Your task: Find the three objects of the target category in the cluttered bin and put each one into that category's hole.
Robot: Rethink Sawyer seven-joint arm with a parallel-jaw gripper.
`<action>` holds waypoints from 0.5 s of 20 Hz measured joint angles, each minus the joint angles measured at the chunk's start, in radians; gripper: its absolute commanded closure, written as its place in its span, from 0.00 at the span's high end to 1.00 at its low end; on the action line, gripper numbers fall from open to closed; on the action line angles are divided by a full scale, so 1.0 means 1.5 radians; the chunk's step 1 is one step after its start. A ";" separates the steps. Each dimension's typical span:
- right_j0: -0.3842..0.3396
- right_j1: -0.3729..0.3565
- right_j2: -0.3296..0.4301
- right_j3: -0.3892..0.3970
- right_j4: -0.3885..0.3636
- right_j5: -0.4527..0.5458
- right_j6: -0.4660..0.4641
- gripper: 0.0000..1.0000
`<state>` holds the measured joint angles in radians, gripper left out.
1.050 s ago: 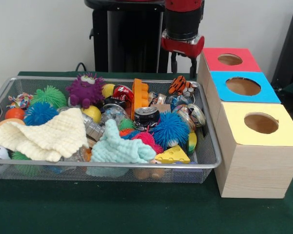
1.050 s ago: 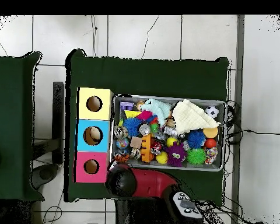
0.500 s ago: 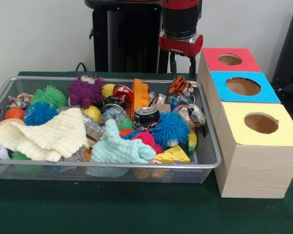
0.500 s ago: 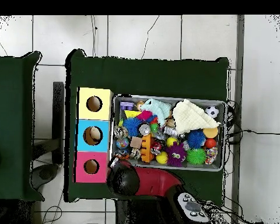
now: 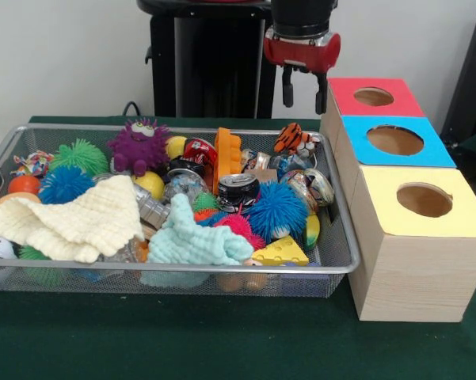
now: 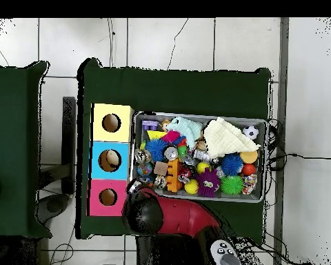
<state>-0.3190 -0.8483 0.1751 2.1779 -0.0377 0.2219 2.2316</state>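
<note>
Holes number three; blue spiky balls two.

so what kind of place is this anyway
Most likely a robotics lab set up for a sorting test: a wire bin crammed with toys, a wooden box with three coloured holes, and a robot arm whose open pincer hangs empty above them.

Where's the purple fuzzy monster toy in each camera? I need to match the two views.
Front view: the purple monster toy sits near the bin's far rim, left of middle, beside the green spiky ball.
Overhead view: the same toy lies near the bin's bottom edge, right of middle, left of that green ball.
Shared landmark: the orange block.
</note>
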 measured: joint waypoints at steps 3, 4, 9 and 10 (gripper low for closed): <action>0.003 -0.022 0.000 0.004 0.013 0.002 0.000 1.00; 0.003 -0.029 0.000 0.005 0.017 0.002 0.000 1.00; 0.007 -0.037 0.000 0.005 0.025 0.002 0.000 1.00; 0.009 -0.035 0.000 0.005 0.025 0.002 0.000 1.00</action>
<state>-0.3060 -0.9012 0.1749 2.1859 -0.0008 0.2256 2.2316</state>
